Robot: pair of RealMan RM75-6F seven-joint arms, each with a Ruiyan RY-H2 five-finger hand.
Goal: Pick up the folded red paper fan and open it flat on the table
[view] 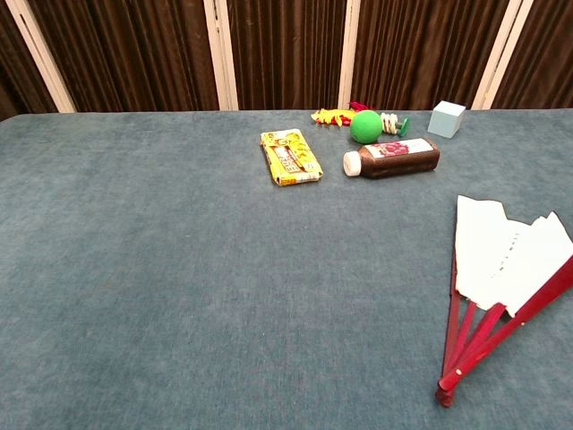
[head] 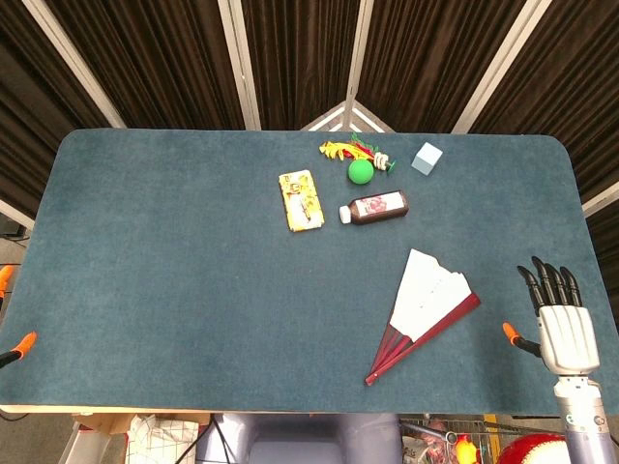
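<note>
One red paper fan (head: 426, 311) is seen lying partly spread on the table (head: 174, 290), near the front right edge. It is judged light, with thin, tearable paper and stiff red ribs; hold is best taken on the outer ribs near the pivot. Right hand (head: 561, 319) is released, fingers apart, just beside the fan. Left hand is only partly seen.

A blue-grey tabletop (head: 174, 290) carried several items toward its far edge. A yellow snack packet (head: 300, 200) lay flat. Near it on the right, a brown bottle (head: 374, 208) lay on its side. Behind the bottle sat a green ball (head: 361, 172), touching a feathered toy (head: 353, 150). A pale blue cube (head: 427, 158) stood apart.
</note>
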